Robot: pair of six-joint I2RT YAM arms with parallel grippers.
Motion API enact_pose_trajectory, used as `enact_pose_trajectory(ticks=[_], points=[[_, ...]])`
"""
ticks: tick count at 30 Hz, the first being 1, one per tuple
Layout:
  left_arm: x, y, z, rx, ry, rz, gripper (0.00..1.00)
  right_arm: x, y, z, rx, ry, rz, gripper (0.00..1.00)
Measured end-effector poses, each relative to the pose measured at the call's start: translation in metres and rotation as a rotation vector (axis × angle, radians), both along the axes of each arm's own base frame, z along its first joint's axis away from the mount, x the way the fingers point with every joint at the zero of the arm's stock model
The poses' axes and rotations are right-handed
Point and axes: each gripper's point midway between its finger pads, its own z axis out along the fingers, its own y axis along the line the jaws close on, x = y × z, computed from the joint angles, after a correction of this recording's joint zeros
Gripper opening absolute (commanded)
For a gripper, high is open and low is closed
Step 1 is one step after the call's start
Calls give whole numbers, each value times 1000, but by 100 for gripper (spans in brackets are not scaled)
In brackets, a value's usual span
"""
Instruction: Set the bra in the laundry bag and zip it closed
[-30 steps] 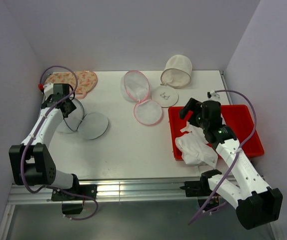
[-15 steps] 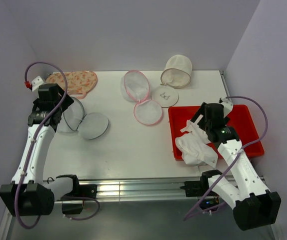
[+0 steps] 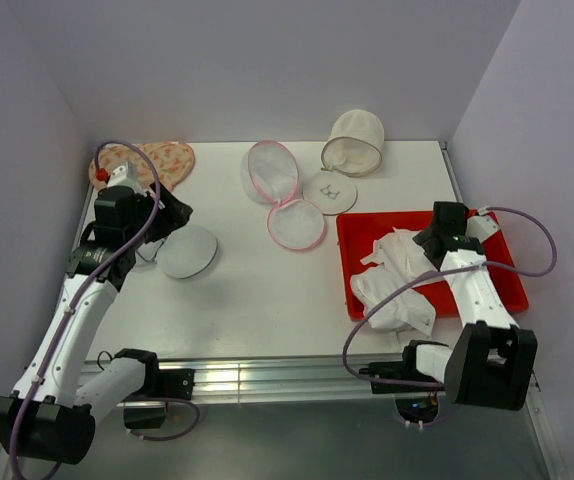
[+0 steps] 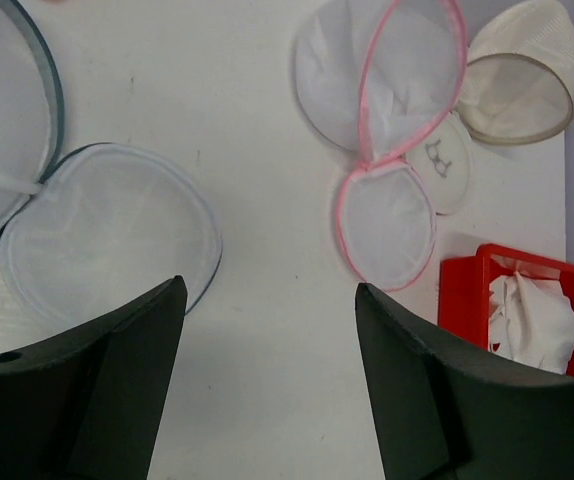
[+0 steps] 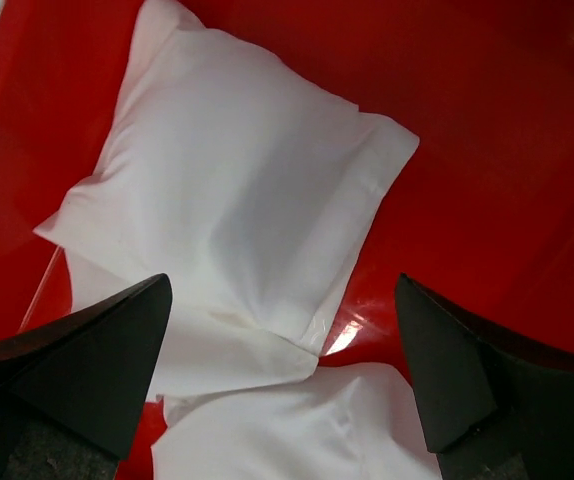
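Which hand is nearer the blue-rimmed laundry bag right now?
Left. The left hand hangs open right at the edge of the laundry bag, whose two halves lie open. The right hand is far off on the other side, open over the red tray.

No lettering can be read anywhere; a small bra pictogram (image 4: pixel 435 154) marks the round white disc (image 4: pixel 454 185)

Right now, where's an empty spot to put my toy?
The table is barest at its near middle, between the blue-rimmed laundry bag and the red tray, in front of the pink-rimmed mesh bag. The back edge is crowded: peach floral bag, cream bag; the tray holds white clothes.
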Motion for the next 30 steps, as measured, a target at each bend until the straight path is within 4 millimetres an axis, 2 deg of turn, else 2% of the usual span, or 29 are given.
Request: enact_pose_trajectory(ticks=[7, 10, 11, 13, 14, 15, 17, 23, 30], points=[[-8, -8, -17, -11, 24, -50, 75, 16, 6, -41, 81, 88, 3, 98], [-9, -10, -23, -15, 28, -58, 75, 22, 8, -53, 100, 103, 11, 83], [-9, -10, -24, -17, 28, -60, 75, 24, 9, -55, 106, 105, 12, 63], [-10, -11, -25, -18, 28, -62, 75, 26, 11, -55, 114, 99, 24, 37], [-11, -11, -26, -19, 27, -64, 75, 28, 11, -52, 115, 86, 27, 17], [-11, -11, -27, -20, 30, -67, 75, 30, 12, -50, 115, 73, 34, 11], [-12, -12, -28, -20, 30, -68, 75, 33, 13, -41, 117, 36, 39, 0], [-12, -14, -28, -25, 26, -78, 75, 37, 20, 6, 115, -106, 88, 0], [-12, -16, -27, -27, 23, -88, 75, 45, 34, 85, 125, -310, 179, 0]])
